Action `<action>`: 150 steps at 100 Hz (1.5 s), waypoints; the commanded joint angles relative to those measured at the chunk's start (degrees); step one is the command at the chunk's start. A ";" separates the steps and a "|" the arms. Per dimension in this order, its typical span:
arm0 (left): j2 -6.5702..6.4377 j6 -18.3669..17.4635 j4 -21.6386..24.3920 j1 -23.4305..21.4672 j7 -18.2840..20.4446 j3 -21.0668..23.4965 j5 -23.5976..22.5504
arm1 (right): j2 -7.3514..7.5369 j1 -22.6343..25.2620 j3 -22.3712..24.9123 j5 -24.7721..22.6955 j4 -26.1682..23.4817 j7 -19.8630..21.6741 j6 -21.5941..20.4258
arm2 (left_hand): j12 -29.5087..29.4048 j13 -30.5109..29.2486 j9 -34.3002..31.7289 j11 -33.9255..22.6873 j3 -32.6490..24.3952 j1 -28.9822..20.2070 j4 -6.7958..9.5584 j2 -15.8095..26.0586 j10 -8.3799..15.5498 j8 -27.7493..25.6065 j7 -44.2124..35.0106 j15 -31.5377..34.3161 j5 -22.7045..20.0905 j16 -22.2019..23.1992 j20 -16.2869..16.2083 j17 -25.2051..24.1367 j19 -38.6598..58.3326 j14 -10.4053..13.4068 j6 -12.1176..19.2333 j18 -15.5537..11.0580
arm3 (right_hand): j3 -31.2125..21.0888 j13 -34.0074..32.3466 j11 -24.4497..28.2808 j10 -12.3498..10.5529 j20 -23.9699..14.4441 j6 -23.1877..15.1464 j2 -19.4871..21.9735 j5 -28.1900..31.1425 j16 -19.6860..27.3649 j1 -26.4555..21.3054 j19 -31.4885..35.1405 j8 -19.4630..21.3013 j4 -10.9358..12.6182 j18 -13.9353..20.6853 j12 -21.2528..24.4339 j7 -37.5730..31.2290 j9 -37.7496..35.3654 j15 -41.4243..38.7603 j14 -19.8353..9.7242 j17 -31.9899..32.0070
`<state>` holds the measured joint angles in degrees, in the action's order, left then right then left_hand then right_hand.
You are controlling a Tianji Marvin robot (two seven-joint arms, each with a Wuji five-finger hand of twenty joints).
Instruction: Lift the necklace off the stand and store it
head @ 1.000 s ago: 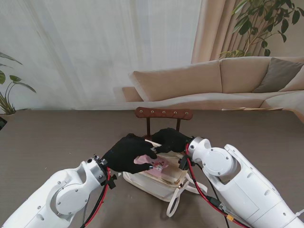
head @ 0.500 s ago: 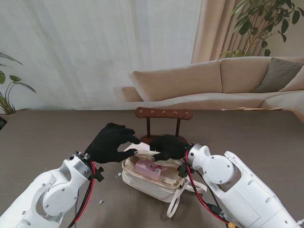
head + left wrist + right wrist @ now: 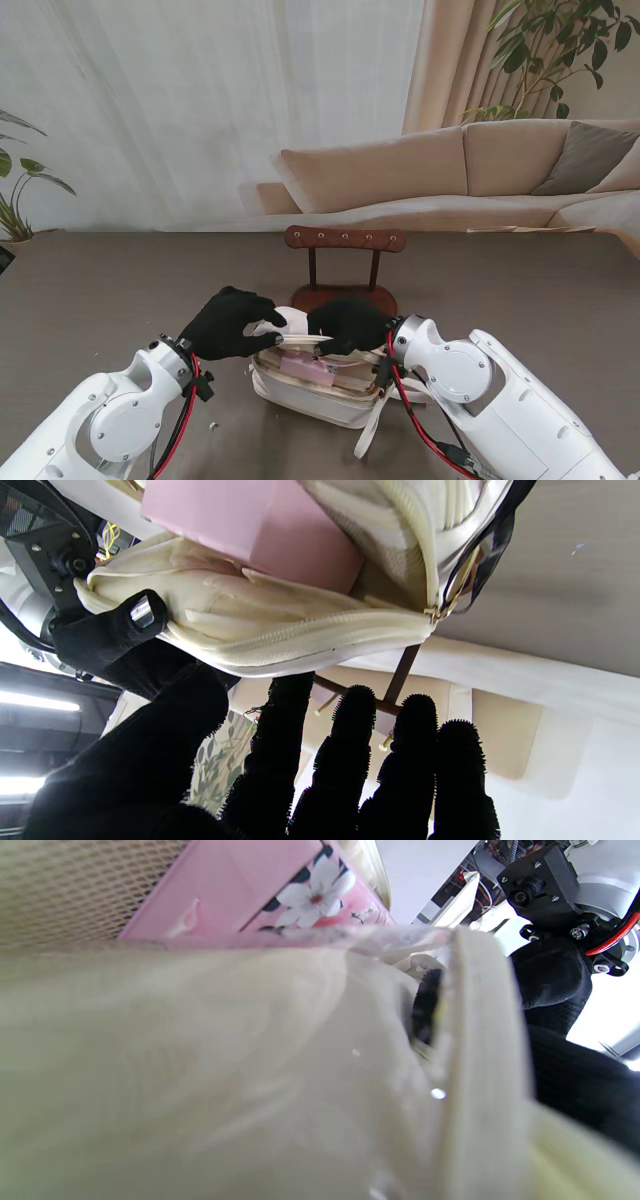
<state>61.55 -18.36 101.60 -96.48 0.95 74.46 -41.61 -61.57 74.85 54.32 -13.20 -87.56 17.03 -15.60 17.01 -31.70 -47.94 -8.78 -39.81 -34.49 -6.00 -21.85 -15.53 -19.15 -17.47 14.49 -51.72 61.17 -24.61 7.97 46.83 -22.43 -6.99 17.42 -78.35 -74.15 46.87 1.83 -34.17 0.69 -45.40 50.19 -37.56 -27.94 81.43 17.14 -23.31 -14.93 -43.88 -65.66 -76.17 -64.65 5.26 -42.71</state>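
Searching all three views for the necklace turns up no clear sight of it; a short bit of fine chain (image 3: 248, 711) shows past the fingers in the left wrist view, too small to identify. The landmark is the cream fabric zip bag (image 3: 310, 385), which sits on the brown table (image 3: 90, 290) between the two arms. Inside the bag's open mouth lies a pink rectangular box (image 3: 303, 366) with a white flower printed on it. The right hand in a black glove (image 3: 345, 325) sits at the bag's far rim, its fingers curled and pinching the cream edge of the opening. The left hand in a black glove (image 3: 228, 322) is at the bag's left far corner, fingers bent toward a pale flap of the rim; whether it actually grips the fabric I cannot tell, and in its wrist view the fingers (image 3: 350, 740) stand apart just beside the zip. Just beyond the bag stands the dark wooden jewellery stand with a peg rail (image 3: 344, 240), its oval base touching or nearly touching the bag.
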 commanded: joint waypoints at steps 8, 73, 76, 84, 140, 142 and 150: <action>-0.09 0.42 -0.35 -1.09 1.57 0.07 0.06 | 0.17 1.15 -0.35 -0.79 -0.31 0.83 -0.96 | 0.62 -0.29 1.33 0.72 1.45 -1.09 1.72 2.46 -0.45 0.19 1.04 -1.06 1.02 0.31 1.05 -1.54 -1.83 -1.27 -0.47 0.03 | -0.89 -0.81 -4.04 0.90 -1.98 -8.85 2.61 -4.08 2.90 4.05 -1.75 -2.77 5.60 -1.34 3.06 2.24 5.58 7.92 0.49 -0.13; -0.47 1.01 -1.37 -2.34 3.35 0.13 0.14 | -0.51 3.98 -1.37 -21.54 -2.27 -12.57 -4.66 | 0.70 0.34 1.45 0.69 2.14 -1.37 1.91 2.94 -0.32 0.07 1.01 -1.23 0.84 -0.03 1.26 -2.26 -3.39 -1.25 -0.59 0.02 | 12.11 12.94 -0.27 0.92 -3.00 -5.78 7.89 -12.45 3.16 20.78 -4.94 8.77 15.86 1.20 6.24 15.59 27.27 15.65 0.67 10.11; -0.48 1.05 -1.36 -2.41 3.40 0.15 0.12 | -0.44 4.04 -1.35 -21.12 -2.34 -12.18 -4.93 | 0.69 0.38 1.52 0.72 2.16 -1.38 1.91 2.94 -0.34 0.07 1.04 -1.25 0.90 -0.04 1.24 -2.25 -3.42 -1.23 -0.65 0.02 | 13.08 12.96 -0.29 0.94 -3.08 -5.84 8.70 -12.34 3.39 20.88 -4.99 8.69 15.99 1.13 6.63 15.71 26.94 15.50 0.69 10.10; -0.54 1.18 -1.26 -2.55 3.74 0.19 0.10 | -0.38 4.15 -1.33 -19.93 -2.42 -11.40 -5.42 | 0.70 0.53 1.47 0.71 2.22 -1.41 1.92 3.03 -0.39 0.06 1.03 -1.29 0.87 -0.08 1.23 -2.34 -3.56 -1.21 -0.61 -0.01 | 14.73 11.89 -0.45 0.78 -3.04 -6.33 11.36 -10.97 3.94 21.43 -5.16 8.54 16.33 0.74 7.23 15.88 24.73 15.79 0.97 9.48; -0.74 1.83 0.26 -4.13 4.57 1.63 -1.28 | -1.40 1.22 -5.78 -27.48 -1.05 -18.22 -2.00 | 0.73 0.48 1.60 0.70 2.35 -1.47 1.97 3.09 -0.31 0.18 1.38 -1.21 1.45 -0.21 0.98 -2.36 -4.04 -1.07 -0.42 -0.25 | 6.02 10.46 -1.42 0.09 -0.87 -6.22 3.75 -8.55 4.56 15.38 -5.44 5.04 14.51 1.06 7.47 13.12 22.28 19.88 0.06 8.37; -0.72 1.83 0.45 -4.36 4.43 1.93 -1.57 | -1.38 1.15 -5.84 -27.56 -0.94 -18.20 -2.04 | 0.73 0.47 1.61 0.70 2.33 -1.47 1.97 3.11 -0.34 0.21 1.44 -1.20 1.57 -0.21 0.96 -2.30 -3.99 -1.15 -0.48 -0.25 | 6.12 10.58 -1.39 0.06 -0.89 -6.25 3.39 -8.61 4.56 15.49 -5.46 5.17 14.44 1.06 7.47 13.18 22.37 19.88 0.05 8.43; -0.56 2.26 1.26 -5.51 3.45 3.30 -2.49 | -1.25 0.94 -5.90 -27.70 -0.54 -17.85 -2.31 | 0.75 0.01 1.75 0.70 2.25 -1.37 1.97 3.03 -0.40 0.32 1.68 -1.01 2.03 -0.12 0.72 -1.95 -3.56 -1.41 -0.49 0.04 | 6.09 10.95 -1.42 -0.01 -0.90 -6.36 2.78 -8.86 4.63 15.67 -5.55 5.53 14.30 1.11 7.55 13.47 22.74 19.97 -0.03 8.62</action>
<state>60.92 -16.70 101.99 -100.80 4.30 76.85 -43.81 -62.61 75.76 48.66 -40.57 -88.67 -2.04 -17.70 17.04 -31.62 -47.33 -8.23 -38.55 -35.04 -5.99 -20.83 -15.57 -18.76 -15.66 14.36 -50.29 61.17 -23.91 6.89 43.99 -22.47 -7.65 17.42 -71.71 -65.46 45.44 3.00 -35.59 -5.45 -39.30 41.96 -33.93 -14.14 76.76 21.70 -10.59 -14.90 -36.57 -52.71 -55.57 -47.89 5.25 -42.69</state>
